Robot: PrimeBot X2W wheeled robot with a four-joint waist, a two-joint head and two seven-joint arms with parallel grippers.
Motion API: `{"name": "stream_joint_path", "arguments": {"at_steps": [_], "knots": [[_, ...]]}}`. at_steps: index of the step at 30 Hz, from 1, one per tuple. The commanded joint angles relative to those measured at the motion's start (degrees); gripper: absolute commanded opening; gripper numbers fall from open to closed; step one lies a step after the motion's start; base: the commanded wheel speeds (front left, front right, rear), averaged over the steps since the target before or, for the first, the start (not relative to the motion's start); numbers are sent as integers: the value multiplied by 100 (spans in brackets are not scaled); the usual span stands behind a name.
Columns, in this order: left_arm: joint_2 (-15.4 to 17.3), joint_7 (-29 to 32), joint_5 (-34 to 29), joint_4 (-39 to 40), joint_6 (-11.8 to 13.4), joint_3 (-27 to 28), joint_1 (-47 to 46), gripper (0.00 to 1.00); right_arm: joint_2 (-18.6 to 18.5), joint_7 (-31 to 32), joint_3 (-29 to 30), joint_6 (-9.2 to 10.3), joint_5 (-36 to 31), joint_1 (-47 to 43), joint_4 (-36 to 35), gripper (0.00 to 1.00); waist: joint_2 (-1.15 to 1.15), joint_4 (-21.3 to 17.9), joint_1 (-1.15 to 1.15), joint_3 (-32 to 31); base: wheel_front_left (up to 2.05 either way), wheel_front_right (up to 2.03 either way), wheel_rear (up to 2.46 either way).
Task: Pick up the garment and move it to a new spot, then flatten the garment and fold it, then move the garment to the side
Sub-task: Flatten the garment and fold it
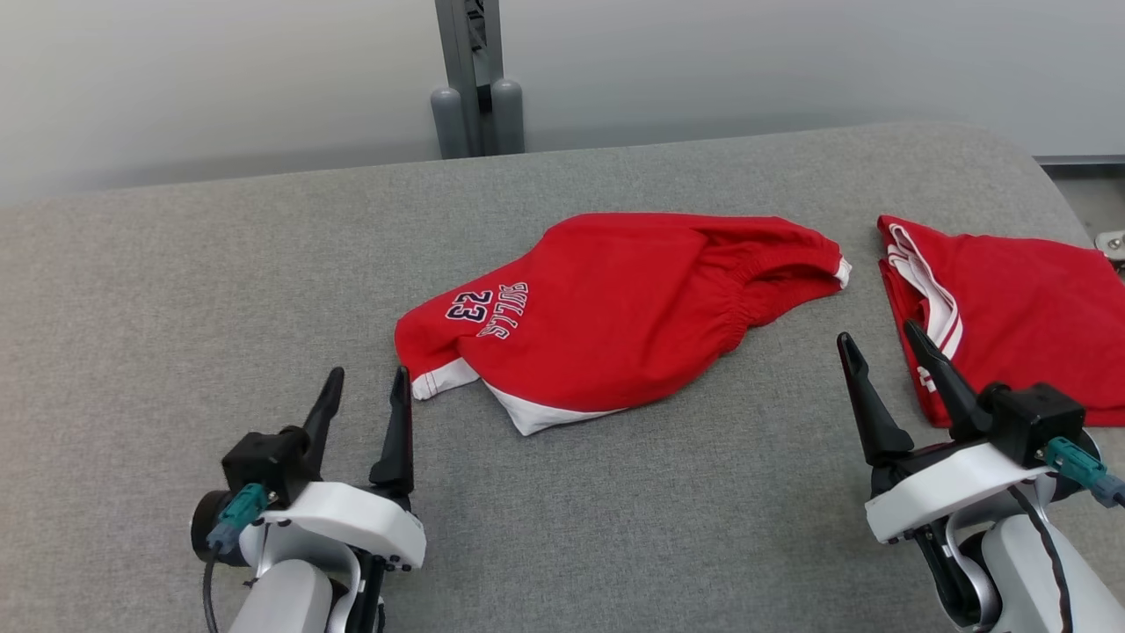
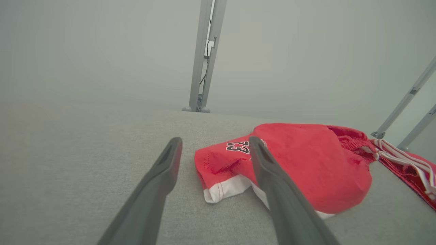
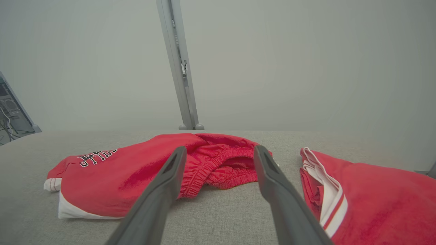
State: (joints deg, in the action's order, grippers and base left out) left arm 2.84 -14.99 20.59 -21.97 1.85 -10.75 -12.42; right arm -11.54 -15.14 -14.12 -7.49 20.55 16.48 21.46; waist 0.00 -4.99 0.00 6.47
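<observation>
A pair of red basketball shorts [image 1: 615, 308] lies rumpled at the middle of a grey fabric-covered counter [image 1: 176, 290], its elastic waistband turned toward the far right and its white-trimmed leg hems toward the near left. The lettering "BULLS 23" on the left leg reads sideways in the head view. The robot's left gripper [image 1: 367, 376], at the near left, stands released with its two dark fingers spread and nothing between them; its right fingertip is just beside the shorts' white hem, though contact cannot be judged. The right gripper [image 1: 879, 332], at the near right, is likewise released and empty, pointing into the gap between the shorts' waistband and a second red garment [image 1: 1011, 299]. That garment, with white and red striped trim, lies flatter at the counter's right end, apart from the shorts. A grey metal post [image 1: 470, 79] rises behind the counter's far edge against a pale wall.
</observation>
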Motion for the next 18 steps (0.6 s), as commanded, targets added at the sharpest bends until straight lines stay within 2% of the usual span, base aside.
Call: {"name": "stream_joint_path", "arguments": {"at_steps": [1, 3, 10, 18], "knots": [[17, -17, -16, -295, -115, -76, -163, 100, -38, -2, 29, -2, -46, 51, -24, 100, 0, -72, 0, 105, 0, 0, 0], [19, -18, -40, -828, -244, -231, -378, 100, -32, -3, 45, -1, -56, 61, -37, 100, 0, -111, 0, 178, 0, 0, 0], [22, 119, 352, -2300, -292, -481, -1217, 100, 33, -3, 34, -2, -93, 129, -59, 100, 0, -257, 0, 431, 0, 0, 0], [19, 56, 785, -3198, -408, -821, -1789, 100, 95, -3, 93, -2, -113, 189, -14, 100, 0, -402, 0, 582, 0, 0, 0]]}}
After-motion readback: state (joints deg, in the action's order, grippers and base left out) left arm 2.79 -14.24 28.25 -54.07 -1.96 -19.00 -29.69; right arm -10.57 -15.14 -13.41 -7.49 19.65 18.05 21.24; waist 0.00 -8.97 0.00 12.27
